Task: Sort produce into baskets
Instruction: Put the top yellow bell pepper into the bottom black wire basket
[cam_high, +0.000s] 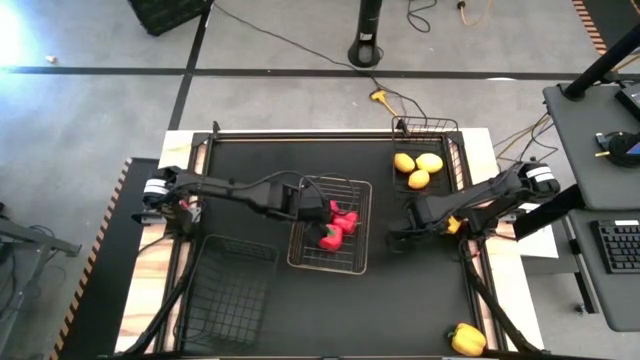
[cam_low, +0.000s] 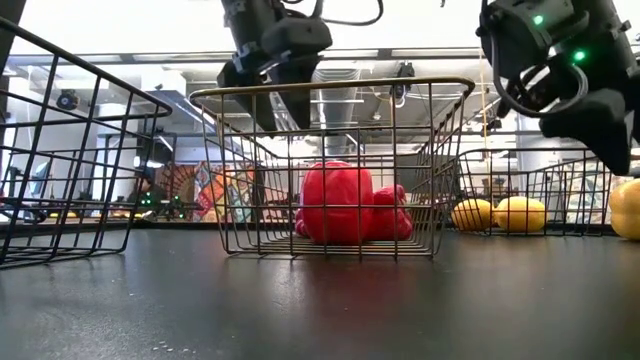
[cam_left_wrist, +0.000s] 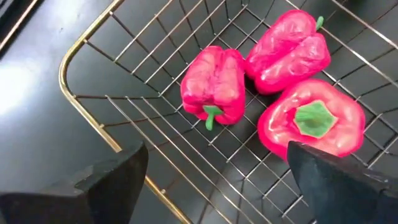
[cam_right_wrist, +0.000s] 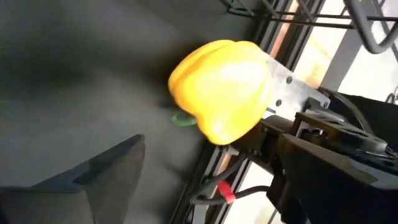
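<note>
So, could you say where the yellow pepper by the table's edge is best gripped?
Probably take the yellow pepper across its wide middle, from above: it lies on its side, stem low, and the metal frame crowds one flank. The right gripper is open.

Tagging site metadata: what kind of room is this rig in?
Likely a robotics lab or workshop. The high view shows a grey concrete floor with taped lines, loose cables and a desk with a keyboard; the low view shows exposed ceiling ducts.

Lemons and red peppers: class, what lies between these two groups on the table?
High view: bare black tabletop, crossed only by both baskets' wire walls, separates lemons from peppers.
</note>
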